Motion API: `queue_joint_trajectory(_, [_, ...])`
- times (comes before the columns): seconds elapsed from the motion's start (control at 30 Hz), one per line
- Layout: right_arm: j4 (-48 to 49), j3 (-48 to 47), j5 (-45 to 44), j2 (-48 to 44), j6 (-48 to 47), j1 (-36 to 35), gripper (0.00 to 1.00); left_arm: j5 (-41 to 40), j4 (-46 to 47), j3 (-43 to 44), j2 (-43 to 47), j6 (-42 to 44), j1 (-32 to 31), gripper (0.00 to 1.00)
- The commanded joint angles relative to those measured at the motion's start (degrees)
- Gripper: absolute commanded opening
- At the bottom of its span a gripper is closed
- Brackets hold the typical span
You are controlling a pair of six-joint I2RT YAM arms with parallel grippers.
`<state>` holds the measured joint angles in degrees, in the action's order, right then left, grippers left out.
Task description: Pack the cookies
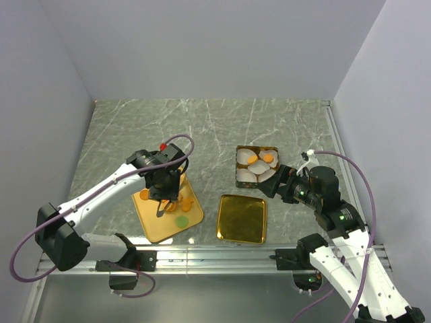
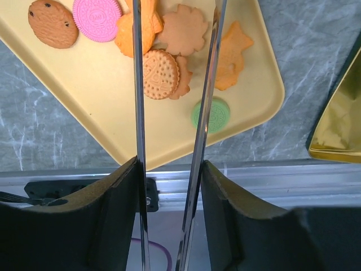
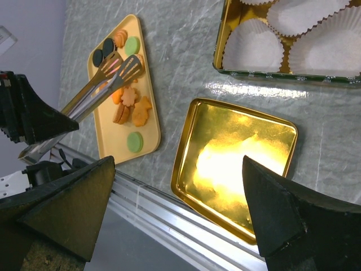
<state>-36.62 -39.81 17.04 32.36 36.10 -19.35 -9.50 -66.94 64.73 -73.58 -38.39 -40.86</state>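
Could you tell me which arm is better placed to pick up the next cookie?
Left: left gripper holds tongs over the cookies on the tray; right gripper is by the tin.

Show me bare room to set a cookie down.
Free: the gold lid, wholly bare; the table behind tin and tray; the tray's near end around the green cookie. Crowded: the tray's far end, cookies under the tongs.

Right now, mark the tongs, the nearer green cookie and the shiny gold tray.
tongs (image 3: 97, 88), right wrist view, arms' middle.
green cookie (image 2: 210, 114), left wrist view, centre.
shiny gold tray (image 1: 242, 218), top view, bare floor.
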Motion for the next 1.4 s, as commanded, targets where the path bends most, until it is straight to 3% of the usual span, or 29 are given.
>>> queue_joint_trajectory(0.0, [0.94,-0.79,-0.25,-0.19,-0.85,-0.25,1.00,-1.84,-0.74,1.01,-0.77,-0.19,-0.27,0.50])
queue_joint_trajectory(0.67, [1.38,-1.50,0.45,2.01,-2.61,-0.16,1.00,-3.25,-1.18,1.45,-1.04,-0.54,-0.18,0.41])
queue_joint_trajectory(1.13, [0.94,-3.25,1.07,2.97,-2.96,-0.25,1.00,-4.04,-3.03,7.95,1.95,1.13,3.85,0.39])
queue_joint_trajectory(1.37, [0.06,-3.17,0.63,1.48,-2.52,-0.16,1.00,-3.68,-3.20,16.02,-0.24,2.27,4.30,0.38])
